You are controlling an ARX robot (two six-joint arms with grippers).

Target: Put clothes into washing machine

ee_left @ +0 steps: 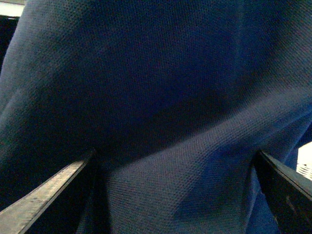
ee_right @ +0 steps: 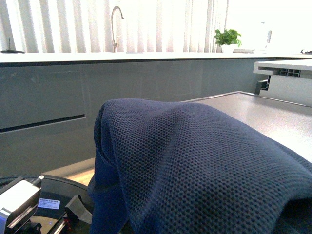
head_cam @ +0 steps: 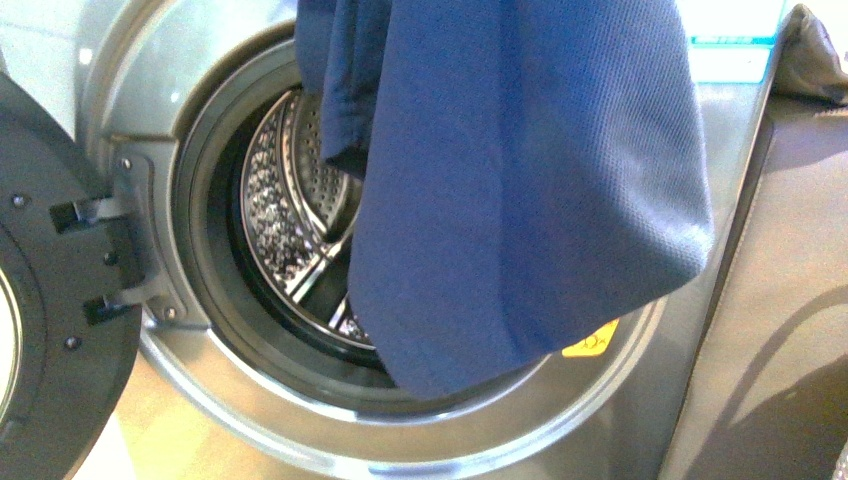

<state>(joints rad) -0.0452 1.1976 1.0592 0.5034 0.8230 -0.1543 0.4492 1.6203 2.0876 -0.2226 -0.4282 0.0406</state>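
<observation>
While dark navy mesh-knit garment (head_cam: pixel 520 200) hangs vertical before silver-grey front-loader washing machine (head_cam: pixel 150 60) open porthole, drum (head_cam: pixel 290 200) lies straight behind; left claw (ee_left: pixel 175 155) wide around cloth, right claw hidden, cannot tell

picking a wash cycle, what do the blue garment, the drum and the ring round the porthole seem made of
Garment: navy knit, perhaps synthetic or cotton mesh; a fine pitted weave shows, matte.
Washing machine drum: likely stainless steel; shiny, perforated, reflective.
Door gasket: seemingly rubber; a dark, dull, smooth ring.
</observation>
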